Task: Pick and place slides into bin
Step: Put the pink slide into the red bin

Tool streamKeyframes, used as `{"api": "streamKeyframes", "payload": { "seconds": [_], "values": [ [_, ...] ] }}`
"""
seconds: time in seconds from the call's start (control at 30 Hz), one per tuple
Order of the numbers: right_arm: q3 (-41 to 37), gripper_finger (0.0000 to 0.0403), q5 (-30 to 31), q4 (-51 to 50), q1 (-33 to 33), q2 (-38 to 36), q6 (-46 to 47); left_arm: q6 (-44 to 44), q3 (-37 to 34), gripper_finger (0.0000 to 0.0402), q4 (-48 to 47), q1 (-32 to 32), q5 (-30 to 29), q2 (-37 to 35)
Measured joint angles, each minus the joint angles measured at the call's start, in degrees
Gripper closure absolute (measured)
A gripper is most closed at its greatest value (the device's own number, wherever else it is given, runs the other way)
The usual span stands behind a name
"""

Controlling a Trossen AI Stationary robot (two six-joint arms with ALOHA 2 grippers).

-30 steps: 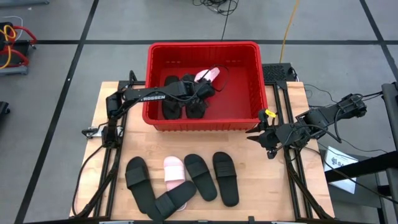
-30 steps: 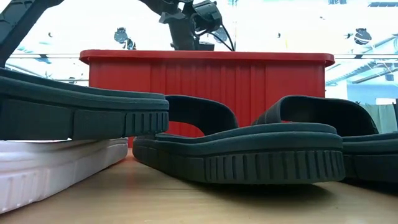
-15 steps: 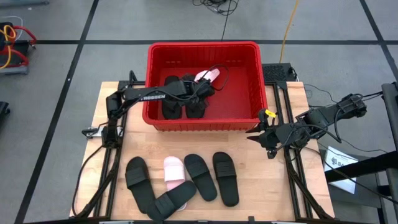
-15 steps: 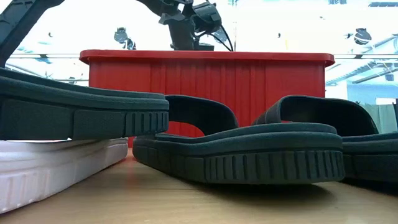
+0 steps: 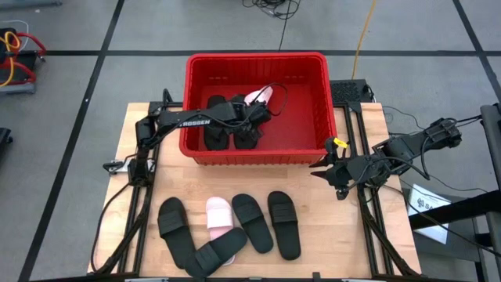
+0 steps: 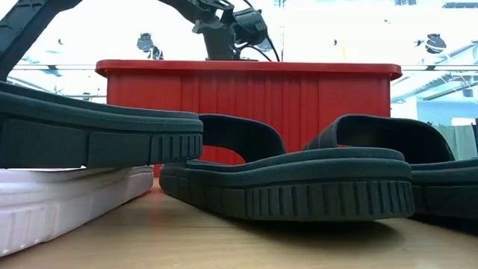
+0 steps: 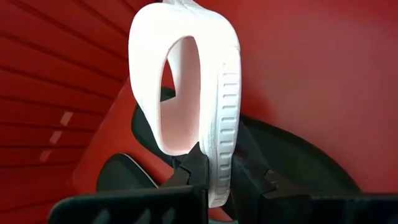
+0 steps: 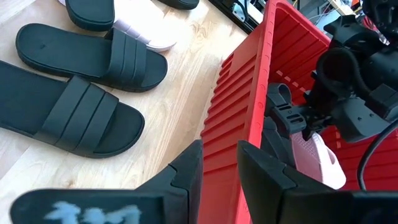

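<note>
The red bin [image 5: 258, 56] stands at the table's far middle. Inside it lie two black slides [image 5: 219, 125], and my left gripper [image 5: 254, 110] reaches in from the left, shut on a light pink slide [image 7: 227, 93], which also shows in the right wrist view [image 8: 317, 158]. On the near table lie another pink slide [image 5: 219, 213] and several black slides [image 5: 284, 225], one of them resting across the others [image 5: 219, 251]. My right gripper [image 5: 329, 168] hovers open and holding nothing beside the bin's near right corner. My left gripper pinches the pink slide's ribbed sole edge [image 7: 222, 149] between its two fingers [image 7: 194, 167]. The fingers slant down into the bin from the table's left. The slide stands on edge, strap to one side, stretching away beyond the fingers above the black slides. Whether its far end rests on anything, I cannot tell.
The bin's ribbed near wall [image 6: 246, 97] rises behind the slides on the table. Cables run past the table's far and right sides [image 5: 360, 39]. Bare wood [image 5: 352, 235] shows to the right of the slides on the table.
</note>
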Motion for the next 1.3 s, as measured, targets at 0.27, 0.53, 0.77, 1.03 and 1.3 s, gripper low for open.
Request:
{"api": "streamKeyframes", "payload": {
  "seconds": [0.27, 0.53, 0.77, 1.03, 1.3],
  "values": [
    [0.0, 0.0314, 0.0, 0.0, 0.0, 0.0, -0.1, -0.2, 0.0, 0.0333, 0.3, 0.0, 3.7, 0.0],
    [0.0, 0.0314, 0.0, 0.0, 0.0, 0.0, -0.2, -0.2, 0.0, 0.0280, 0.5, 0.0, 10.1, 0.0],
    [0.0, 0.0314, 0.0, 0.0, 0.0, 0.0, -0.2, -2.9, 0.0, 0.0274, 1.6, 0.1, 11.5, 0.0],
    [0.0, 0.0314, 0.0, 0.0, 0.0, 0.0, -0.2, -2.0, 0.0, 0.0275, 3.9, 1.3, 13.3, -0.6],
    [0.0, 0.0314, 1.2, 0.7, 0.0, 0.0, 0.2, -4.9, 5.8, 0.0275, -2.5, 9.1, 27.7, -1.2]
  ]
}}
